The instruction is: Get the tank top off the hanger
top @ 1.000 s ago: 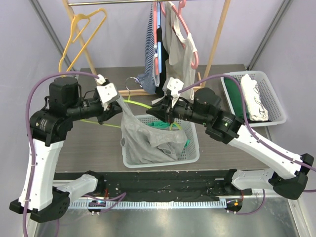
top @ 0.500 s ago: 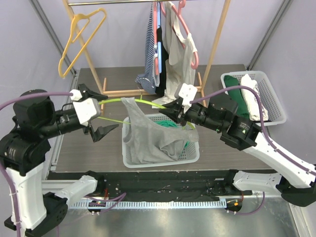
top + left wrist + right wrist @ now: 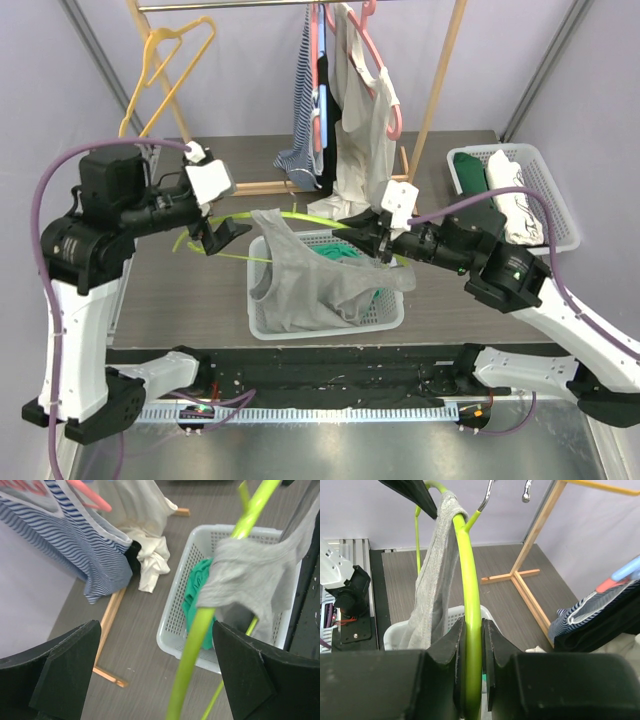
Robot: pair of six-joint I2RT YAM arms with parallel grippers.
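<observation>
- Over the centre basket, the grey tank top hangs off the lime hanger. Its body sags into the basket onto a green garment.
- Not off yet: cloth is wrapped round the hanger arm toward the 9 o'clock end.
- At 3 o'clock of the top, the right gripper is clamped on the hanger rod and carries it.
- At 9 o'clock, the left gripper has its jaws spread wide with nothing in them, near the hanger tip and clear of the cloth.
- Handling, my read: light, limp, stretchy knit. Likely to drag and catch on the hanger end rather than slide. Not fragile.
- Best hold looks like the bunched shoulder where it wraps the rod: pinch there and pull toward 9 o'clock, off the tip.
- Counts: one tank top, one lime hanger, two grippers.
- Two white baskets: the second basket sits at 2 o'clock with green and white cloth in it.
- One bare orange hanger at 11 o'clock on the rack. Garments on pink hangers at 12; can't count those.
</observation>
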